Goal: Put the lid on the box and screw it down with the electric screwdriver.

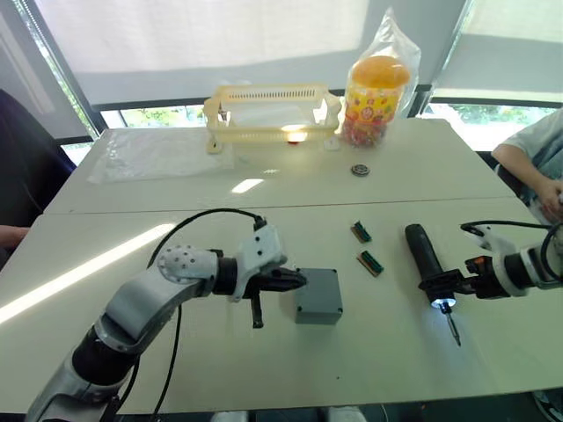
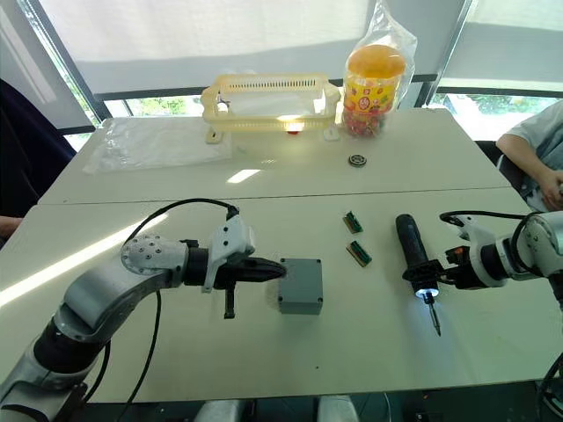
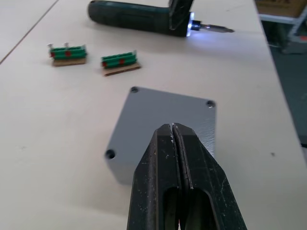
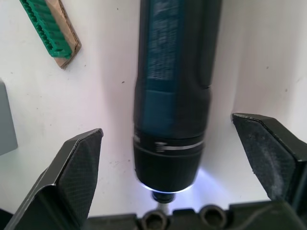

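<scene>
Overhead, daylight is coming through blinds onto two pale tables [image 1: 264,211] pushed together; a yellow basket [image 1: 271,112] and a bagged jar of sweets [image 1: 376,88] are standing at the far side, and a person's arm [image 1: 532,163] is resting at the right edge. Two green connector pieces [image 1: 365,248] are lying mid-table. The left gripper [image 3: 175,132] is pressing its fingers shut together, tips held above the lid [image 3: 165,120] sitting on the box [image 1: 318,296]. The right gripper [image 4: 168,158] is spreading wide around the electric screwdriver [image 2: 412,253], lying flat on the table with its tip light glowing.
</scene>
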Motion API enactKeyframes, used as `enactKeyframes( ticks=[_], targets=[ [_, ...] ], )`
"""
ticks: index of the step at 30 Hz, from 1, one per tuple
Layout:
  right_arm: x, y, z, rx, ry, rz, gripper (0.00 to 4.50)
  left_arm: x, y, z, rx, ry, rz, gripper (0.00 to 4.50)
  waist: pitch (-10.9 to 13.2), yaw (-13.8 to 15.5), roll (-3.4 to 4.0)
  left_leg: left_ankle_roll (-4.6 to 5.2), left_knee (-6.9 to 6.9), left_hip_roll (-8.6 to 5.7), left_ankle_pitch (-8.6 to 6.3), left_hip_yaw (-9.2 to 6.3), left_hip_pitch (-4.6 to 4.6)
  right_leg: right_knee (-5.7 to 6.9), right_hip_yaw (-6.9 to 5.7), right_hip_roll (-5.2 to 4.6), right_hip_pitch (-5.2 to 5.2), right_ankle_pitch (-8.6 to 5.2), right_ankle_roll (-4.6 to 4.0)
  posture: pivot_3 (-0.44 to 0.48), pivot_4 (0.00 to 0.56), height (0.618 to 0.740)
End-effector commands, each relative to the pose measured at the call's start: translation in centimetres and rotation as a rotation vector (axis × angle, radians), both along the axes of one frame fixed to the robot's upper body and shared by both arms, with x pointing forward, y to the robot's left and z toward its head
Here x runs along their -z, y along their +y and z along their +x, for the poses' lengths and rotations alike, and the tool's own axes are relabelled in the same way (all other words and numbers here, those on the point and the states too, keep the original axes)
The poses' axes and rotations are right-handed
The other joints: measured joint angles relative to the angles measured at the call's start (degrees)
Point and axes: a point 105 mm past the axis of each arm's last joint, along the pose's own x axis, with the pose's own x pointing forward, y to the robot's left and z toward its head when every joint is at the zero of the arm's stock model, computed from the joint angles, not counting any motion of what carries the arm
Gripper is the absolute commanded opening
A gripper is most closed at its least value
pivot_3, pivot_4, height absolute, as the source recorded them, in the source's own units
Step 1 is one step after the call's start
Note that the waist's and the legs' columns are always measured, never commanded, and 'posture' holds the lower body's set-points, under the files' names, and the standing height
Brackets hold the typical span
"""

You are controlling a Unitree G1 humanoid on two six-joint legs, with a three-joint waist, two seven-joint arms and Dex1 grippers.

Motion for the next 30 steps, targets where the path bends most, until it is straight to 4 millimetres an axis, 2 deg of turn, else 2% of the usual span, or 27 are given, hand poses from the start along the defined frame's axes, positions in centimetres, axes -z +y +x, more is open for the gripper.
enactKeyframes(
  ticks=[1,3,4,6,8,10,12,14,16,20,25,30],
  targets=[
    [-5.6,0.0,3.2,-0.056,-0.369,-0.074,4.46,-1.3,1.5,1.7,-0.125,-0.062,-0.011,0.00,0.0,0.0,0.09,-0.03,0.03,-0.01,0.02,0.03,-0.02,0.00,0.04,-0.01,-0.01,0.03,0.04,0.000,0.150,0.740],
    [-8.3,2.3,3.5,-0.159,-0.559,-0.034,4.46,-1.0,2.2,2.1,-0.174,-0.052,0.005,0.00,0.0,0.0,0.08,-0.04,0.03,-0.02,0.02,0.06,-0.04,0.00,0.08,-0.02,-0.03,0.09,0.16,0.000,0.150,0.740],
    [-9.0,3.6,3.1,-0.213,-0.628,-0.012,4.46,-0.8,2.5,2.1,-0.181,-0.042,0.017,0.00,0.0,0.1,0.05,-0.04,0.01,-0.02,0.02,0.05,-0.05,0.00,0.08,-0.02,-0.05,0.10,0.20,0.000,0.150,0.740],
    [-9.0,6.6,1.3,-0.329,-0.700,0.052,4.46,-0.1,2.8,1.6,-0.169,-0.012,0.049,0.00,0.0,0.2,-0.06,-0.04,-0.18,0.00,0.02,-0.10,-0.04,0.03,-0.03,0.01,-0.06,0.10,0.22,0.000,0.150,0.740],
    [-7.4,10.0,-1.5,-0.432,-0.691,0.168,4.46,1.0,2.8,0.6,-0.133,0.029,0.100,0.00,0.0,0.5,-0.13,-0.04,-0.23,0.01,0.02,-0.20,-0.06,0.06,-0.14,0.03,-0.07,0.06,0.25,0.000,0.150,0.740],
    [-6.0,12.0,-3.7,-0.481,-0.671,0.231,4.46,1.7,2.9,-0.2,-0.091,0.060,0.130,0.00,0.0,0.6,-0.08,-0.04,-0.26,0.01,0.02,-0.30,-0.09,0.05,-0.15,0.02,-0.05,0.01,0.30,0.000,0.150,0.740],
    [-3.0,13.6,-5.8,-0.530,-0.604,0.231,4.46,2.8,2.8,-1.0,-0.040,0.103,0.155,0.00,0.0,0.9,-0.07,-0.05,-0.21,-0.05,0.03,-0.20,-0.18,0.04,-0.08,-0.07,-0.10,0.01,0.30,0.000,0.150,0.740],
    [-0.9,14.7,-7.4,-0.557,-0.556,0.233,4.46,3.7,2.6,-1.5,0.001,0.140,0.175,0.00,0.0,1.2,-0.11,-0.05,-0.15,-0.10,0.02,-0.12,-0.15,0.02,0.00,-0.13,-0.04,0.02,0.30,0.000,0.150,0.740],
    [0.1,15.5,-8.3,-0.565,-0.538,0.255,4.46,4.2,2.3,-1.5,0.022,0.161,0.172,0.00,0.0,1.2,-0.15,-0.05,-0.01,-0.09,0.02,-0.12,0.01,-0.05,-0.02,-0.10,0.20,0.02,0.25,0.000,0.150,0.740],
    [1.4,16.7,-8.7,-0.568,-0.533,0.272,4.46,5.4,1.3,-1.0,0.034,0.172,0.171,0.00,0.0,1.1,-0.14,-0.10,0.43,0.01,0.05,-0.17,0.09,-0.05,-0.05,0.00,0.41,0.04,-0.20,0.000,0.150,0.740],
    [2.1,17.3,-8.3,-0.570,-0.546,0.269,4.46,5.8,-0.5,-0.1,0.054,0.146,0.159,0.00,0.0,1.3,-0.17,-0.10,0.60,0.00,0.05,-0.19,0.00,-0.06,-0.05,-0.02,0.45,0.06,-0.21,0.000,0.150,0.740],
    [2.6,18.6,-8.7,-0.624,-0.514,0.291,4.46,6.4,-1.8,2.0,0.028,0.070,0.165,0.00,0.0,1.3,-0.16,-0.10,0.59,-0.01,0.05,-0.21,0.01,-0.01,-0.05,0.01,0.43,0.07,-0.18,0.000,0.150,0.740]
  ],
)
